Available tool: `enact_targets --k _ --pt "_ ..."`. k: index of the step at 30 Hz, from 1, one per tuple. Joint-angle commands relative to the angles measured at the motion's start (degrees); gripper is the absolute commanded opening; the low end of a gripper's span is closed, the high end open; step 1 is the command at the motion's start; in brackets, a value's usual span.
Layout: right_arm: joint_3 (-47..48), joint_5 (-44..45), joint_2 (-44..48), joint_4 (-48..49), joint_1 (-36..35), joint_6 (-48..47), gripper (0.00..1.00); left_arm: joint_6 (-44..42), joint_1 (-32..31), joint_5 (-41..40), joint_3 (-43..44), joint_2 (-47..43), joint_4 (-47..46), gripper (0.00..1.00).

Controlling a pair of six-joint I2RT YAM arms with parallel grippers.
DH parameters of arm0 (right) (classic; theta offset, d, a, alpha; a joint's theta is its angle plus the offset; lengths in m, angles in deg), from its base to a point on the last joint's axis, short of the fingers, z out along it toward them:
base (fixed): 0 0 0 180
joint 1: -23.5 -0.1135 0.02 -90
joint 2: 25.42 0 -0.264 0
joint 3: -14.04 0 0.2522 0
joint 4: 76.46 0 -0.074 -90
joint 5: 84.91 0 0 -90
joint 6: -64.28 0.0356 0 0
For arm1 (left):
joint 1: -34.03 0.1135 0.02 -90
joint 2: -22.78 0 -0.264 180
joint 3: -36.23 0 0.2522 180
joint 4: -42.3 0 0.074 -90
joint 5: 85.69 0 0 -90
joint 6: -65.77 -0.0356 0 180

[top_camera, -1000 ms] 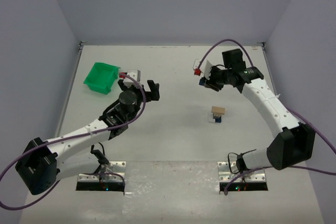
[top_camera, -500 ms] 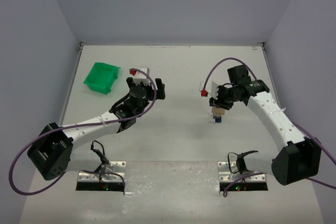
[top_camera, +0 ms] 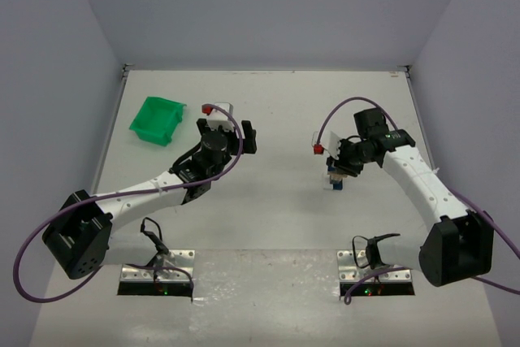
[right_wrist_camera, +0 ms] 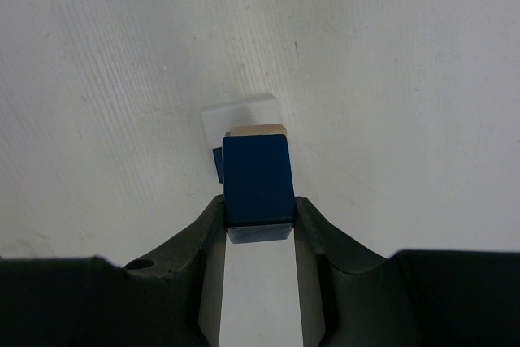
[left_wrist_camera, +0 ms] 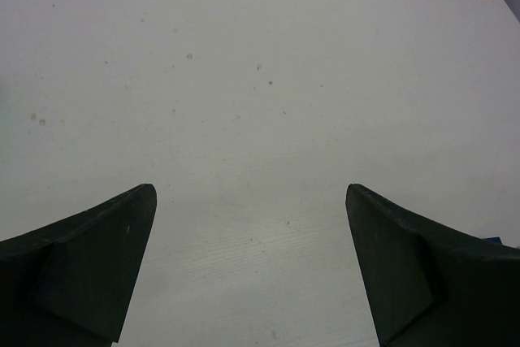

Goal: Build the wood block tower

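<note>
Right gripper (right_wrist_camera: 258,221) held 1 blue block (right_wrist_camera: 257,172) just above tower (right_wrist_camera: 242,113), long axis along fingers. Left gripper (left_wrist_camera: 250,258) stood wide open, empty, well left of tower.

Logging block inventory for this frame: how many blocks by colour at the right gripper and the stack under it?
Blue: 2, the held blue block in the right gripper and the lower blue block in the stack
Tan: 1, the tan block
White: 1, the white block
Total: 4
</note>
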Motion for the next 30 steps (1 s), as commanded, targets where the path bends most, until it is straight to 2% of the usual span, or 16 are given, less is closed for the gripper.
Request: enact_targets --k 1,30 --pt "-0.3 -0.3 0.3 2.8 0.9 0.1 0.04 0.0 0.6 0.5 2.4 -0.5 -1.1 1.0" --pt "-3.2 -1.0 -1.3 6.5 1.4 -0.3 0.11 -1.2 0.6 1.0 2.7 -1.6 1.0 1.0"
